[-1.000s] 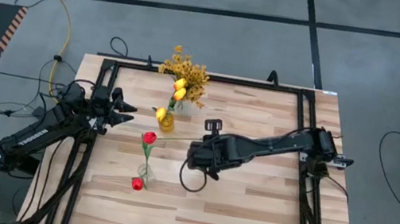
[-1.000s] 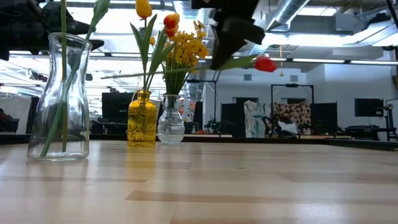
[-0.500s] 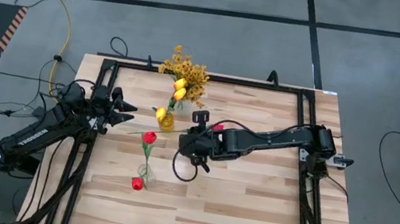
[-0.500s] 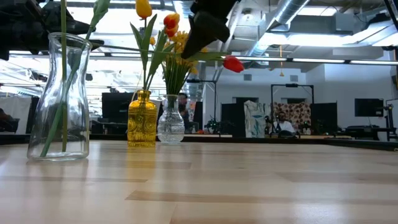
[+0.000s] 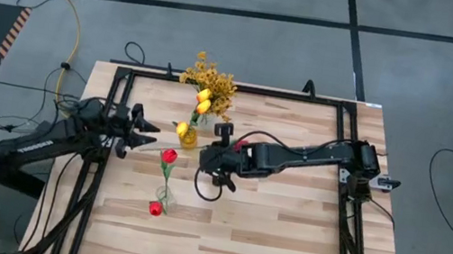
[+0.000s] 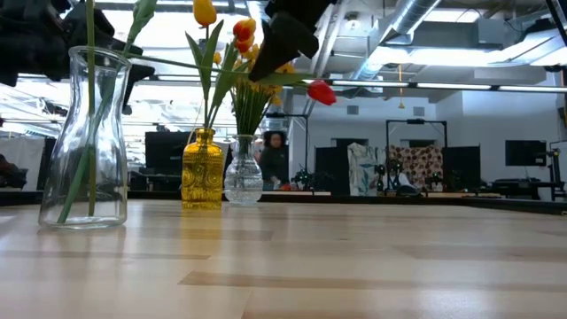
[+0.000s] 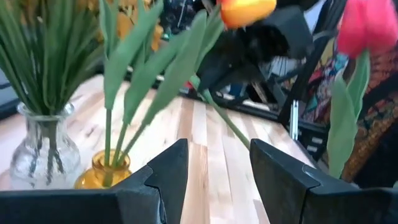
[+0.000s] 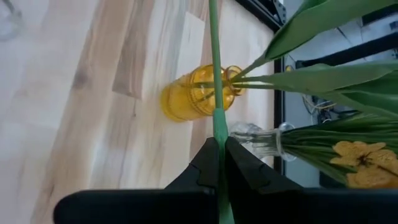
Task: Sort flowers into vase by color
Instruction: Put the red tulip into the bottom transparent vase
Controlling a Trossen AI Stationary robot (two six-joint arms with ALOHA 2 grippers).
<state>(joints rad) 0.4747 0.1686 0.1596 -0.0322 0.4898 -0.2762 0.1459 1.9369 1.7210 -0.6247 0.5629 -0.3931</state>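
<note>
My right gripper point(image 5: 212, 149) is shut on a red tulip and holds it level above the table; its red head point(image 6: 321, 91) points toward the table's right. The stem point(image 7: 225, 122) runs leftward to my open left gripper point(image 5: 151, 131) point(image 7: 214, 155), its free end just in front of the gap. Yellow-orange tulips point(image 5: 203, 101) stand in an amber vase point(image 6: 203, 168). Mustard-yellow sprays point(image 5: 207, 78) stand in a small clear vase point(image 6: 243, 173). Two red tulips point(image 5: 169, 155) stand in a tall clear vase point(image 6: 86, 142). My right gripper pinches the red tulip's green stem point(image 8: 217, 127) between its two fingers, near the head end. The fingers point(image 6: 266, 66) come slanting down from above and lie across the stem. The tulip is lifted clear and lies about level.
The three vases stand in the table's left-centre, close below and beside both grippers. A black frame point(image 5: 346, 146) runs along the table's edges. The wood to the right and near side point(image 5: 282, 236) is bare. A person point(image 6: 275, 159) shows in the room beyond.
My right gripper has carried the red tulip toward the table's left, so the head now hangs nearer the amber vase and the stem's free end nearer my left gripper. My left gripper has reached a little toward the right, staying open.
</note>
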